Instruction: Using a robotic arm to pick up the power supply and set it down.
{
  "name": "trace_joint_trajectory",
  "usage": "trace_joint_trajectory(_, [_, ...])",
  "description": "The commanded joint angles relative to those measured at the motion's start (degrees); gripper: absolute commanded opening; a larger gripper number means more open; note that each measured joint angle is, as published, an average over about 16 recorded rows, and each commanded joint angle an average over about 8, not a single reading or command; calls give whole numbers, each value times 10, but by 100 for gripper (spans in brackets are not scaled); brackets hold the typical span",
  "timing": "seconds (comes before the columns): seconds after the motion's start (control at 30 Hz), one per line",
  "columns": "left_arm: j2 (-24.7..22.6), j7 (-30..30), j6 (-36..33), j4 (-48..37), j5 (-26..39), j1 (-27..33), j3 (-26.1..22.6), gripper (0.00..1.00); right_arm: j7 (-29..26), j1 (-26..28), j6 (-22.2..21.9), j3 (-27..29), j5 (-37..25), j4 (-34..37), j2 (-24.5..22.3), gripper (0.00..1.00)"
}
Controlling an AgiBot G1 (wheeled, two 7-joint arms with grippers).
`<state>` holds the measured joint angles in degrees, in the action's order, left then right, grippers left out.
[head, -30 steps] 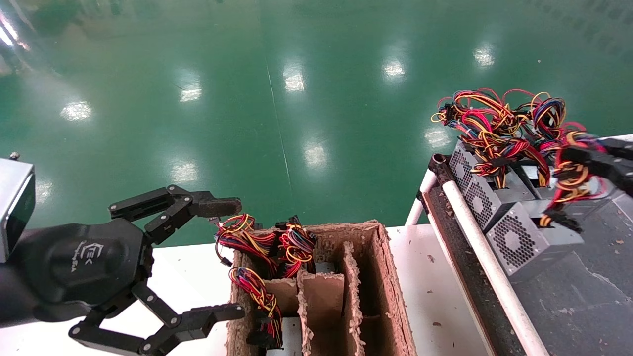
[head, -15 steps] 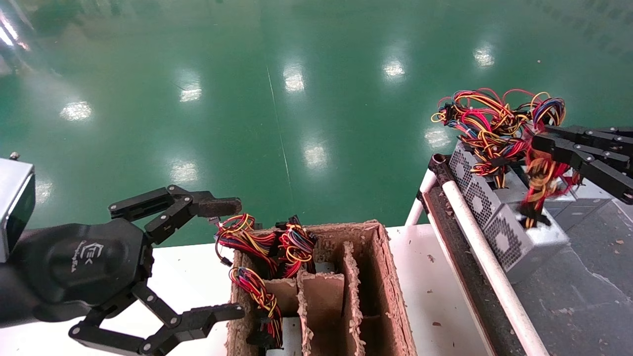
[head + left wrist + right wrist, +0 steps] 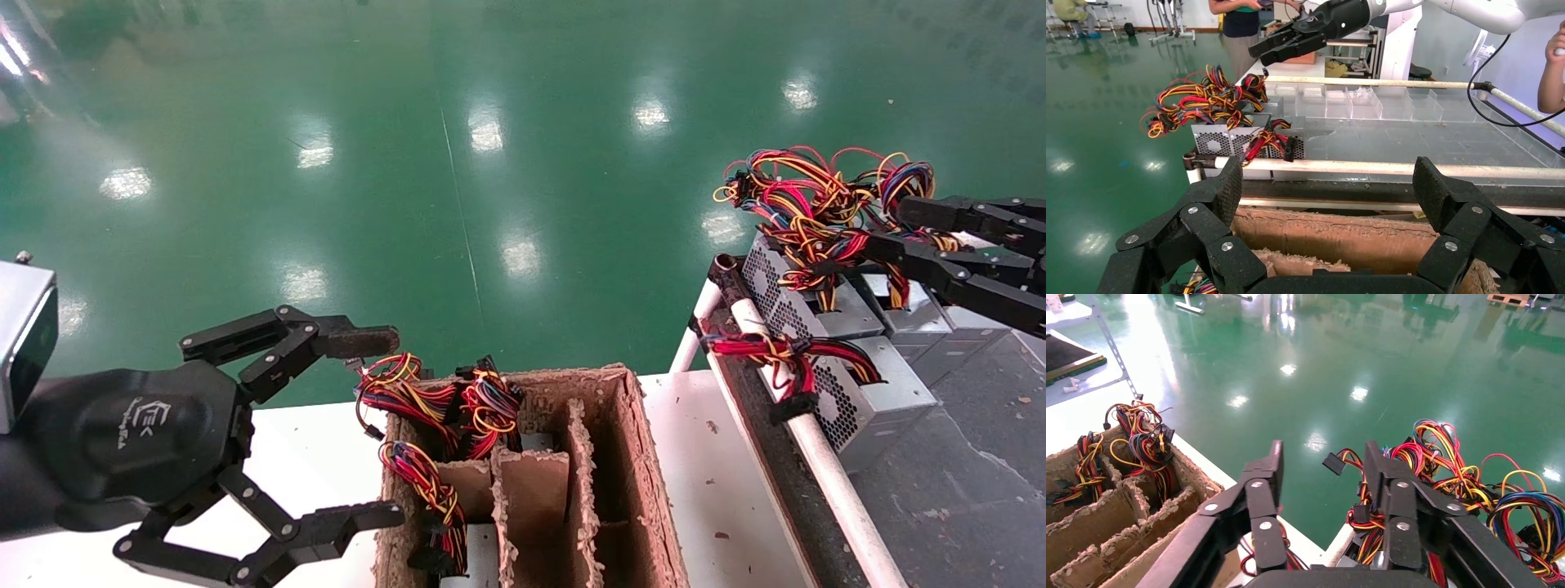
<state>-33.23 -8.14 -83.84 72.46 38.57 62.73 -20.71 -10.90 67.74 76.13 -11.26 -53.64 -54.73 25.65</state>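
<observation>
Several grey power supplies stand in a row on the dark bench at the right. The nearest power supply [image 3: 891, 385] [image 3: 1229, 142] has its red, yellow and black wires [image 3: 776, 353] [image 3: 1269, 143] draped over the white rail. My right gripper [image 3: 887, 227] [image 3: 1322, 471] [image 3: 1291, 44] hovers open above the row, beside the tangled wire bundle [image 3: 809, 204] [image 3: 1444, 471], with nothing between its fingers. My left gripper [image 3: 384, 425] [image 3: 1329, 184] stays open at the lower left, next to the cardboard box.
A partitioned cardboard box [image 3: 633, 457] [image 3: 1125, 508] sits on the white table [image 3: 719, 490]; its left compartments hold wire bundles [image 3: 425, 408]. A white rail [image 3: 817, 457] edges the dark bench [image 3: 964, 490]. Green floor lies beyond. People stand behind the bench [image 3: 1242, 24].
My right gripper, earlier shut on the nearest power supply's wires and lifting them, has opened and moved a little sideways. The wires have dropped across the white rail. The left arm has not moved.
</observation>
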Motion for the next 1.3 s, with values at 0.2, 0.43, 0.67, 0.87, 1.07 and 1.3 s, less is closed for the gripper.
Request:
trace_joint_trajectory(0.2, [0, 0, 0, 0, 0, 0, 0, 100, 0, -2, 9, -6, 9, -13, 9, 100])
trace_joint_trajectory(0.43, [0, 0, 0, 0, 0, 0, 0, 100, 0, -10, 21, -11, 23, -36, 20, 100])
trace_joint_trajectory(0.67, [0, 0, 0, 0, 0, 0, 0, 100, 0, -18, 32, -17, 38, -59, 31, 100])
trace_joint_trajectory(0.87, [0, 0, 0, 0, 0, 0, 0, 100, 1, -25, 42, -21, 50, -79, 41, 100])
trace_joint_trajectory(1.07, [0, 0, 0, 0, 0, 0, 0, 100, 1, -31, 52, -26, 62, -99, 51, 100])
trace_joint_trajectory(1.3, [0, 0, 0, 0, 0, 0, 0, 100, 1, -39, 63, -32, 77, -122, 62, 100])
